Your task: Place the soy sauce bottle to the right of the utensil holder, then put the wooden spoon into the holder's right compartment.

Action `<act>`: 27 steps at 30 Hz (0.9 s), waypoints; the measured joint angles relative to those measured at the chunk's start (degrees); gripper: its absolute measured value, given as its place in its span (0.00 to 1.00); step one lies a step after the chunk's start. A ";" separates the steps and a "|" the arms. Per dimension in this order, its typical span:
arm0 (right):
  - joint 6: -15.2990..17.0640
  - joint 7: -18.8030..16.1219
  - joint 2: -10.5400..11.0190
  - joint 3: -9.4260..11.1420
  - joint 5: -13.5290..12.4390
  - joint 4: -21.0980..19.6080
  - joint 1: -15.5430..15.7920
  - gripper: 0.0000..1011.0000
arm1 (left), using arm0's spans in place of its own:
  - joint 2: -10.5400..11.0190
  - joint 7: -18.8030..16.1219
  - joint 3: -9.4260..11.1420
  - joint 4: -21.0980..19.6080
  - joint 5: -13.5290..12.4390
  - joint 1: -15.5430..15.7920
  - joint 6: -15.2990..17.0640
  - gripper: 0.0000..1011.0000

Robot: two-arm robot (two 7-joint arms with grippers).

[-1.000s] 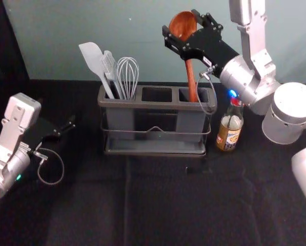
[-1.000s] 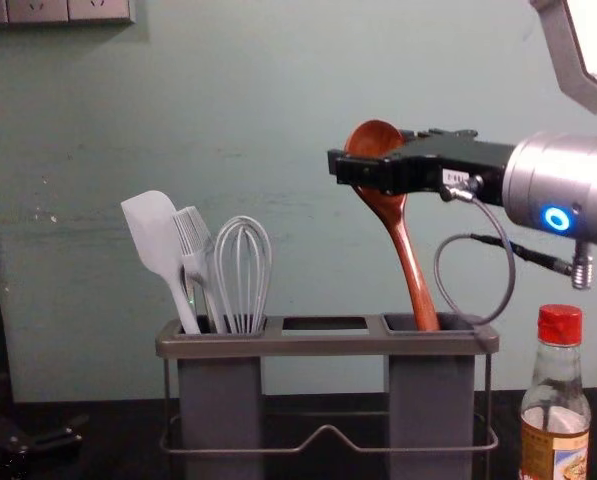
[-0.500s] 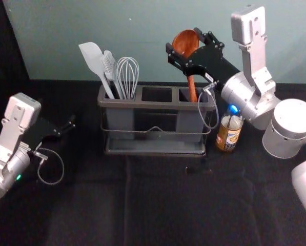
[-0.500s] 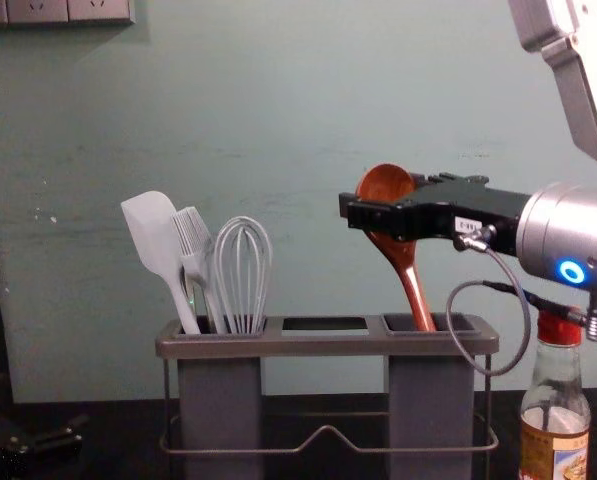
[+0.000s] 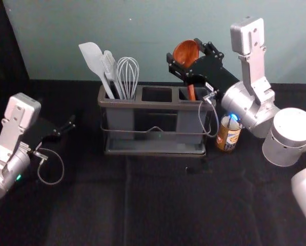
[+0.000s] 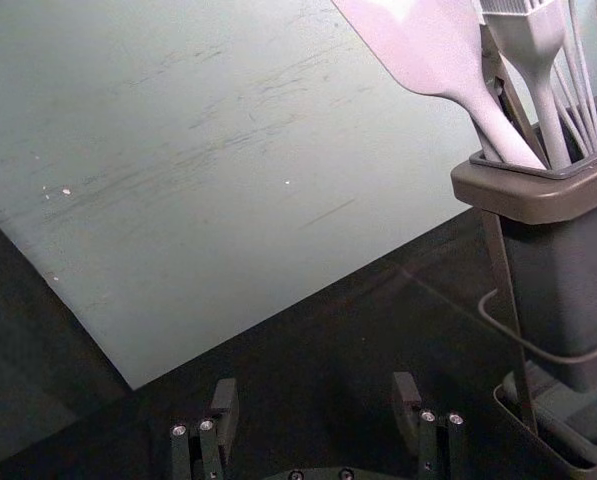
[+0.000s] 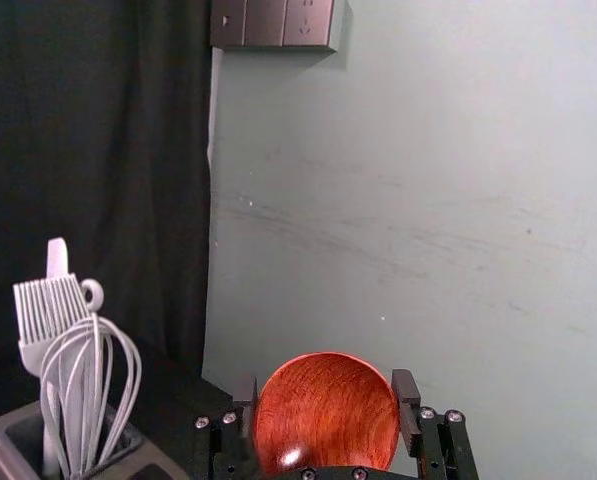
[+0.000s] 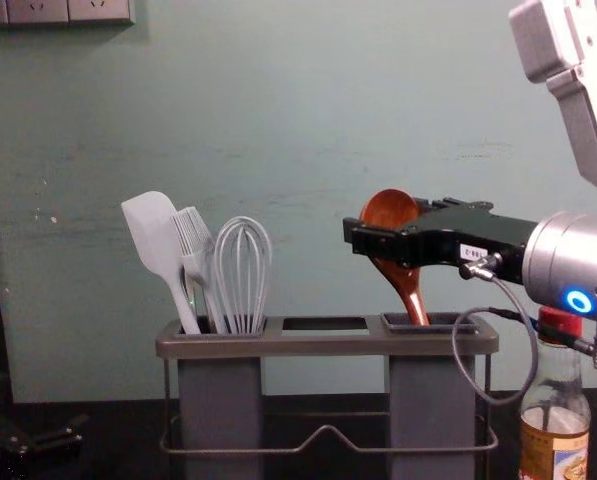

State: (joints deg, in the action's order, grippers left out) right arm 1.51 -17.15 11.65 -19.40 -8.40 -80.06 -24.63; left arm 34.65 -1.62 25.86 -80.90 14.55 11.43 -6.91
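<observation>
The right gripper (image 5: 183, 49) holds the wooden spoon (image 8: 390, 210) by its bowl between its fingers, the handle down in the right compartment (image 8: 431, 400) of the utensil holder (image 8: 323, 345). The soy sauce bottle (image 5: 228, 137) stands just right of it. The left gripper (image 5: 70, 124) waits well to the left, fingers wide.

Bottle (image 5: 227, 138) right of holder (image 5: 155, 104); spoon (image 5: 185, 54) in right compartment (image 5: 189, 122), 1 whisk (image 5: 127, 77) (spatula (image 5: 93, 59) too) in left one (image 5: 120, 122).
</observation>
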 joint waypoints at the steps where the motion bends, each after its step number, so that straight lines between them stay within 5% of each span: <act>1: -0.04 0.00 0.01 0.03 0.00 0.09 0.16 0.83 | 0.00 0.00 0.00 0.00 0.00 0.00 0.00 0.99; 23: -0.26 -0.60 0.19 0.26 -0.50 0.33 0.94 0.83 | 0.00 0.00 0.00 0.00 0.00 0.00 0.00 0.99; 27: -0.26 -0.57 0.17 0.23 -0.43 0.33 0.92 0.89 | 0.00 0.00 0.00 0.00 0.00 0.00 0.00 0.99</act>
State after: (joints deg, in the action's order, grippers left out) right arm 1.25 -17.71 11.82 -19.17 -8.82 -79.73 -23.71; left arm 34.64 -1.62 25.86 -80.90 14.55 11.43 -6.91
